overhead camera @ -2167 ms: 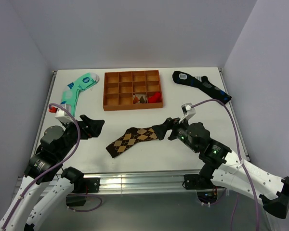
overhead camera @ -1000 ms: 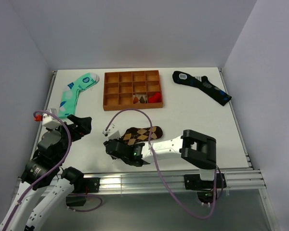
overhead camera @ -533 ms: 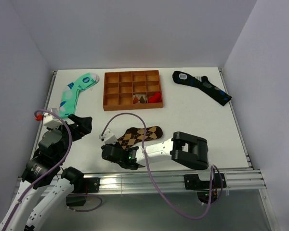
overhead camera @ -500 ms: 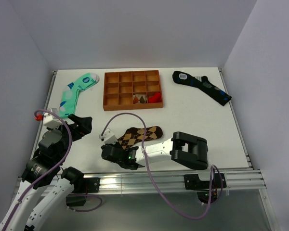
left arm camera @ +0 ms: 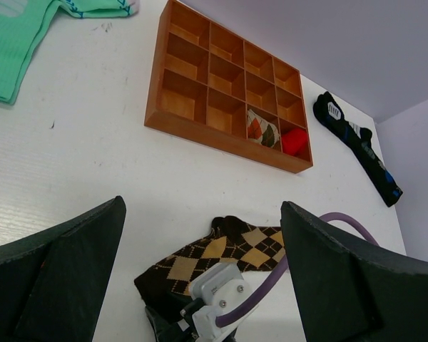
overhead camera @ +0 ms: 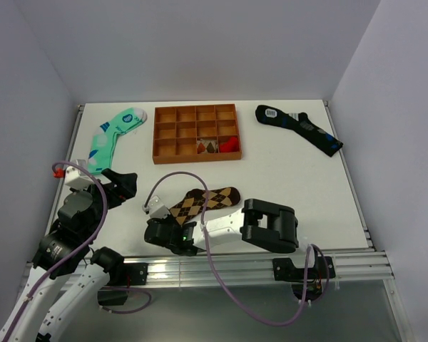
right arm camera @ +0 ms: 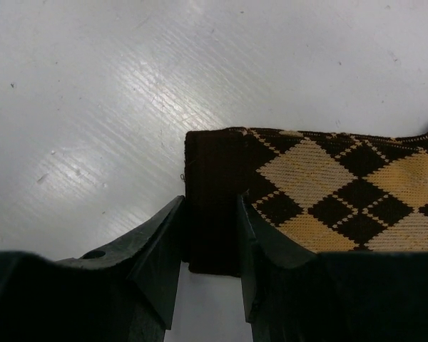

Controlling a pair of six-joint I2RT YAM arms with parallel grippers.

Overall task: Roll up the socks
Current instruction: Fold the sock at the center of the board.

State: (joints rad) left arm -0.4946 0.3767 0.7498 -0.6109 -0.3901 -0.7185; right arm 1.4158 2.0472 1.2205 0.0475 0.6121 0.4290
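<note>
The socks (overhead camera: 203, 201), a brown argyle pair with tan diamonds, lie flat near the front edge of the white desk (overhead camera: 285, 164), in front of a wooden tray (overhead camera: 156, 135). Their dark cuff (right arm camera: 212, 206) points toward the front left. The toe end points right and slightly back.

The right pincer (right arm camera: 209, 221) reaches across to that cuff and is narrowed onto it, one finger touching each side. The left pincer (overhead camera: 123, 184) hovers wide apart, holding nothing, near the socks on their left.

The bite looks shallow and may take only the cuff's end. The fabric could slip free as rolling begins. If only one sock is caught, the pair would separate. The smooth desk might also let the socks slide instead of turning over.
</note>
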